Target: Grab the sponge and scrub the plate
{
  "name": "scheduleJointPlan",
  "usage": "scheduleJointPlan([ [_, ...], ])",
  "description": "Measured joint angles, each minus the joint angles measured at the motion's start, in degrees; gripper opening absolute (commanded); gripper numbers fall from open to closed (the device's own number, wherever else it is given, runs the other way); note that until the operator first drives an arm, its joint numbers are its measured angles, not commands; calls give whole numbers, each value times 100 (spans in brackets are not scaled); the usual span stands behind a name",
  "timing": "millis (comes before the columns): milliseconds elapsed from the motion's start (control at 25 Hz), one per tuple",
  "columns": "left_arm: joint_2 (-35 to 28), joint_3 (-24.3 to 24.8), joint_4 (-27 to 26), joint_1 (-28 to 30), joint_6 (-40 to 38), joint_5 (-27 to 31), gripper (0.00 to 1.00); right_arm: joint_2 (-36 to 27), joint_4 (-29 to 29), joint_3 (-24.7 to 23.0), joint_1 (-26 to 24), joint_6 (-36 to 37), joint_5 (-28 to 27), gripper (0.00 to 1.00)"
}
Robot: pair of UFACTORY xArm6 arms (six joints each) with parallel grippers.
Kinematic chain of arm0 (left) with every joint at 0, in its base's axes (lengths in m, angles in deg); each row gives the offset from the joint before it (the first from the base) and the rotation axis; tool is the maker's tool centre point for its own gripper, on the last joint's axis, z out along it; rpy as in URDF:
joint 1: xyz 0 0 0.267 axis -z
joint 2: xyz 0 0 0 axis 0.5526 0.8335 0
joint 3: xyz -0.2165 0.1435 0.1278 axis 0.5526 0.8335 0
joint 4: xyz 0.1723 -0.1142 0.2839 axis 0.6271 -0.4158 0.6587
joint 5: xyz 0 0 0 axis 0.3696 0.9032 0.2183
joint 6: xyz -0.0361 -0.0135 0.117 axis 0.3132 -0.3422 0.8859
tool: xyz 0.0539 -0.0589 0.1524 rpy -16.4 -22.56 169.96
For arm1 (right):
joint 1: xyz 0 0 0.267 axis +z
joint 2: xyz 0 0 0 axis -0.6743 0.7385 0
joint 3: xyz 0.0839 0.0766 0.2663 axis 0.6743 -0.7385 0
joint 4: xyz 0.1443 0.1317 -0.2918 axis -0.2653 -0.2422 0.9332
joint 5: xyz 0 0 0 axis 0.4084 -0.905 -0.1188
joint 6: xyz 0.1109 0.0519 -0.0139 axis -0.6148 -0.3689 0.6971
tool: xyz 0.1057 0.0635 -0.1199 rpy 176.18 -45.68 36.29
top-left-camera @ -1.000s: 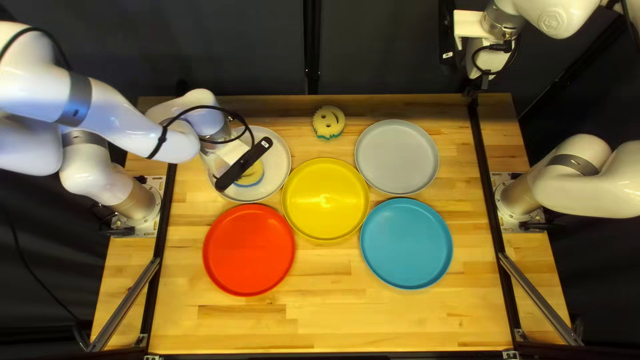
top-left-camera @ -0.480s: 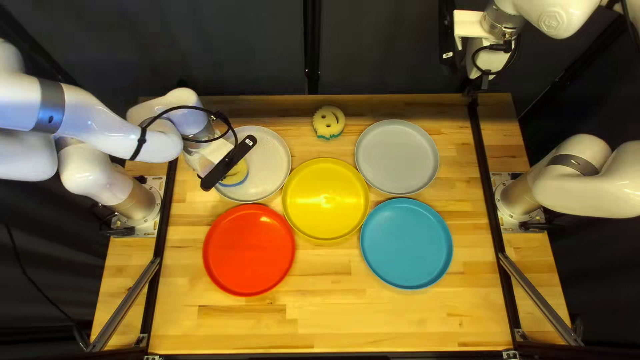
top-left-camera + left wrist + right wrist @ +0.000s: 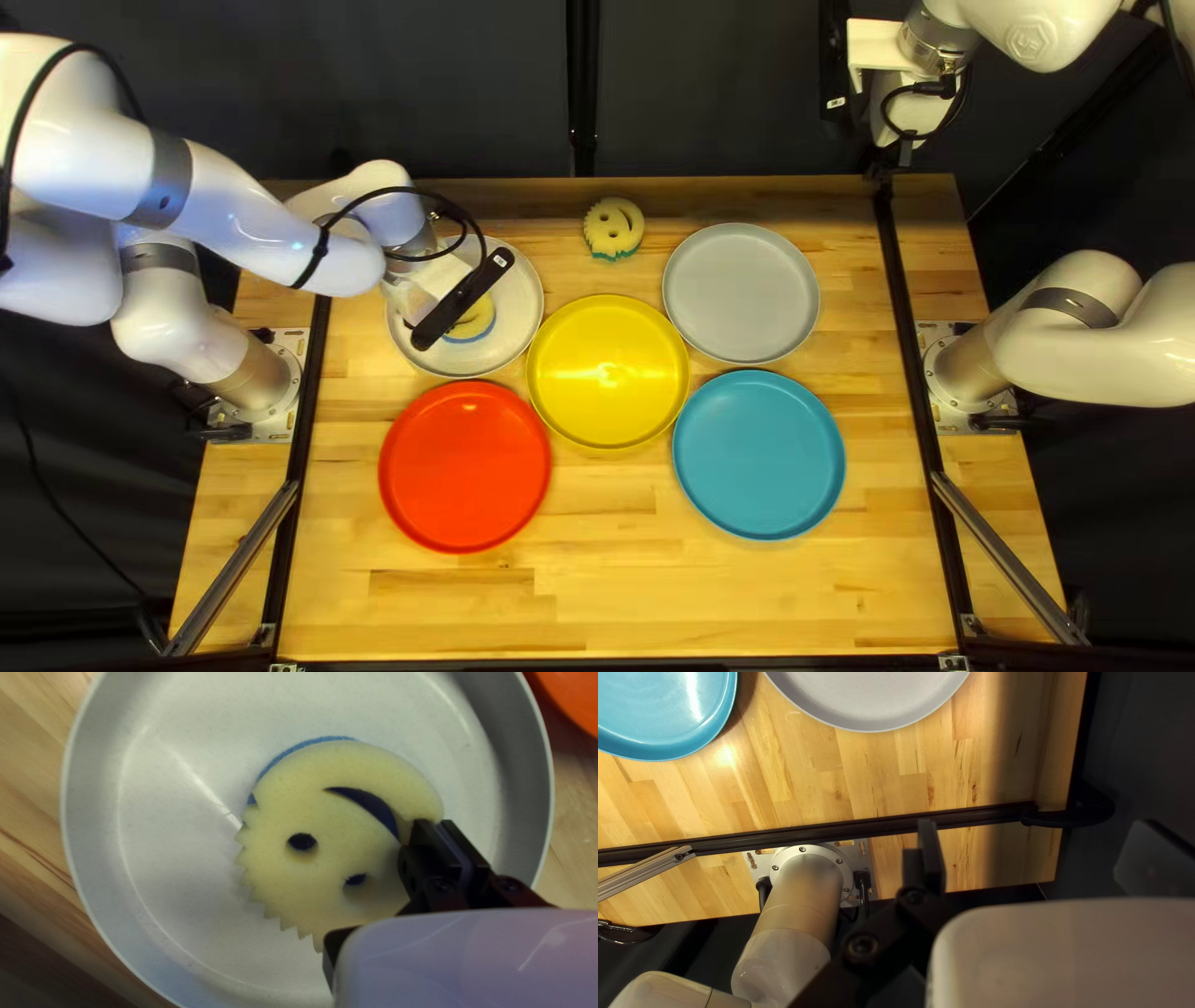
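Over the white plate at the left of the top left view is my left gripper, its fingertips hidden there. A round yellow smiley sponge with a blue underside lies flat within the plate's rim. In the left wrist view, that gripper is shut on one edge of the sponge, near its mouth slit, inside the plate. My right gripper hangs at the table's far right edge; in its wrist view the gripper stands open and holds nothing.
A second smiley sponge, yellow over green, lies near the far edge. Red, yellow, blue and grey plates stand close around the white one and to its right.
My left gripper and the sponge slid left across the white plate, then back right, ending slightly right of where they were a second ago. My right arm has stayed still.
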Motion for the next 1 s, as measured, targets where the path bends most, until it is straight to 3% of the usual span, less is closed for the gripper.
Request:
scheduleJointPlan([
  [200, -10, -61, 38, 40, 13, -5, 0, 0, 0, 0, 0, 0, 0, 100],
  [760, -1453, 1159, 245, -283, -149, 402, 0, 0, 0, 0, 0, 0, 0, 100],
  [1000, -1244, 1190, 220, 28, -360, 131, 0, 0, 0, 0, 0, 0, 0, 100],
])
